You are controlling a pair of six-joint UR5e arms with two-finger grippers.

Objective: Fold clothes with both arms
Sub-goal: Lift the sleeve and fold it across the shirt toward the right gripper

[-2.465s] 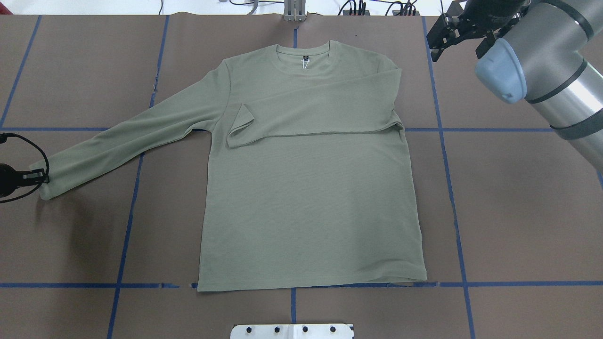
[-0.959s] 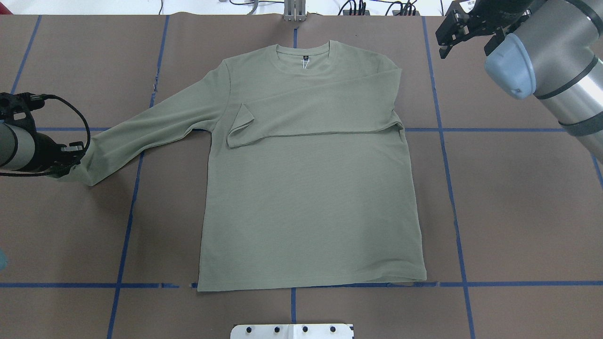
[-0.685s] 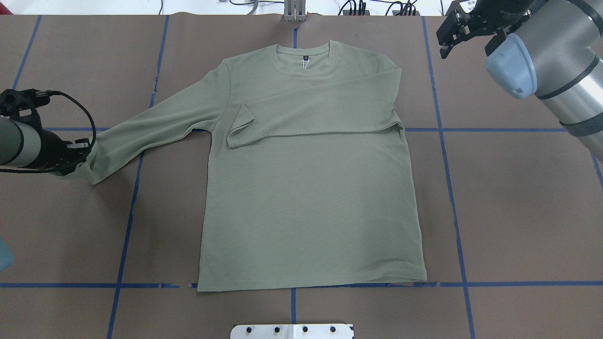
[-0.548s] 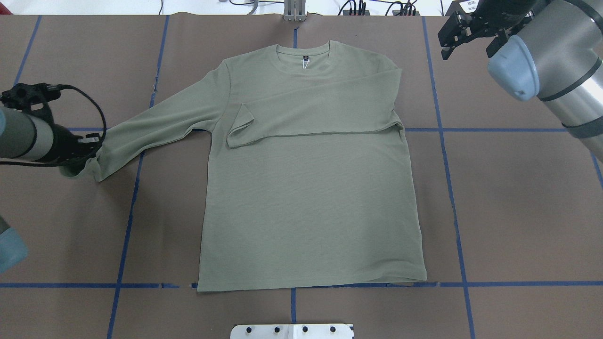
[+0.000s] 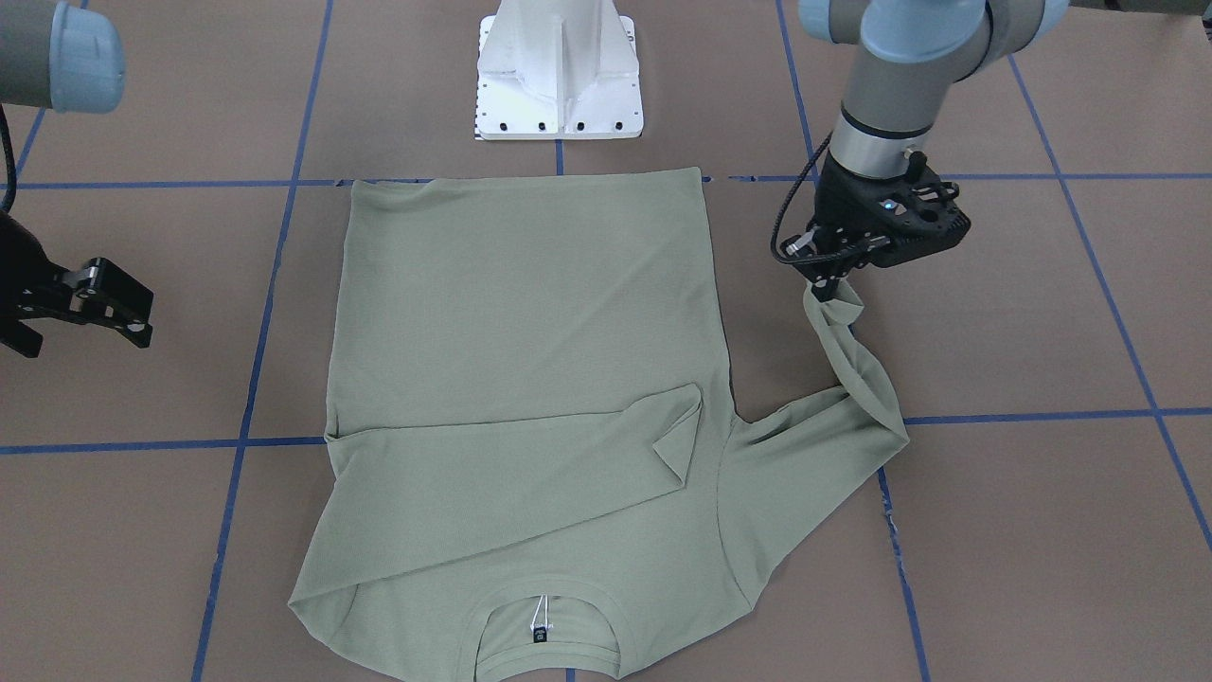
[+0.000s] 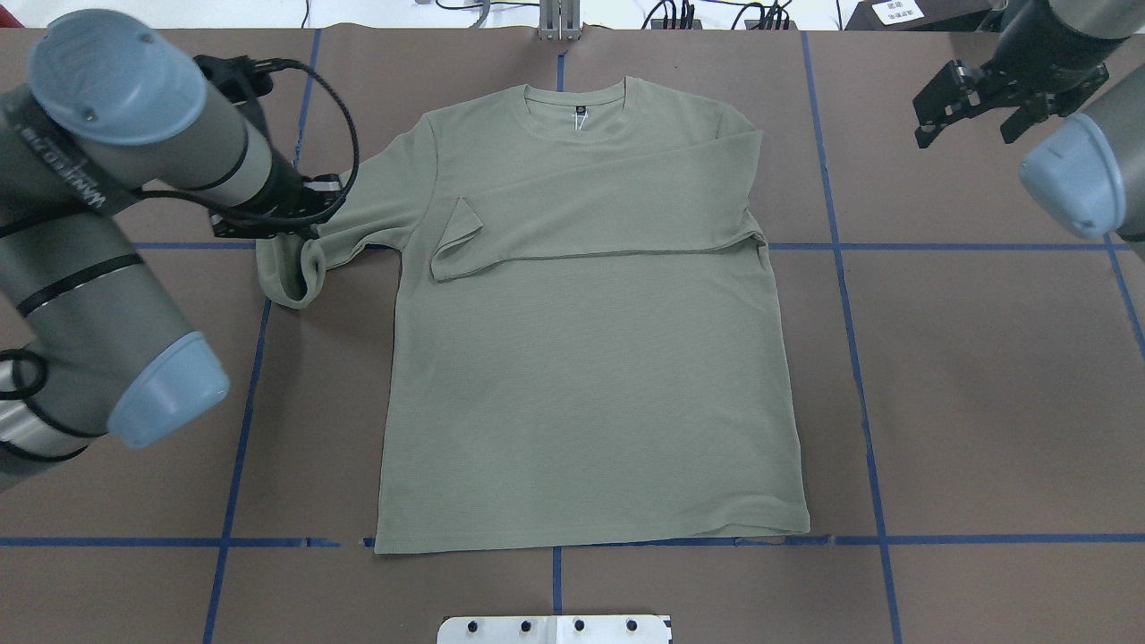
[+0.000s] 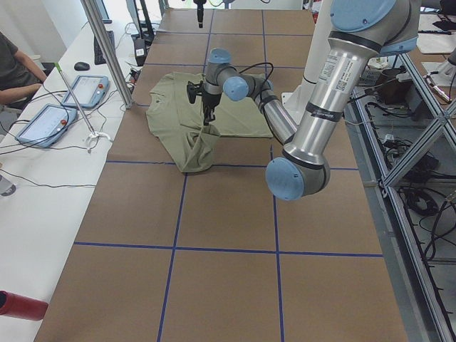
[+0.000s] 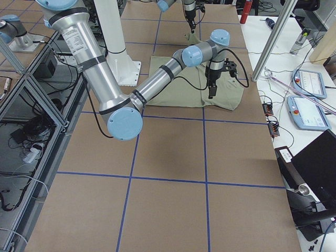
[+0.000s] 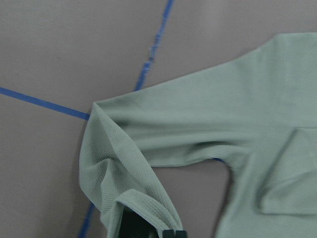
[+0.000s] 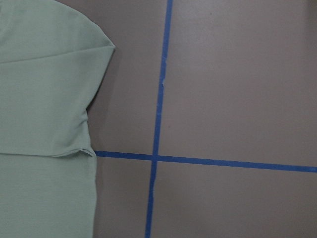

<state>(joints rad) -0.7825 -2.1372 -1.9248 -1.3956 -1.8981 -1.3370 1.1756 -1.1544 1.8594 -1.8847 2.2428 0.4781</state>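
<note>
The pale green long-sleeve shirt (image 6: 581,376) lies flat on the brown table, collar at the far side. One sleeve (image 6: 590,210) is folded across the chest. My left gripper (image 6: 309,204) is shut on the cuff of the other sleeve (image 5: 857,374) and holds it above the table, so the sleeve loops back beside the shirt's body. In the left wrist view the cuff (image 9: 143,210) sits between the fingers with the sleeve (image 9: 163,129) curving below. My right gripper (image 6: 971,112) hangs open and holds nothing, off the shirt's far right shoulder (image 10: 49,74).
Blue tape lines (image 6: 845,246) grid the brown table cover. The white pedestal base (image 5: 559,66) stands at the robot's edge. In the exterior left view a side bench holds tablets (image 7: 46,125), a metal post (image 7: 107,53) stands at the table's edge and a person (image 7: 14,68) sits behind.
My left gripper has carried the cuff from the table's far left in toward the shirt's body, doubling the sleeve over. My right gripper has drifted further right, away from the shirt.
</note>
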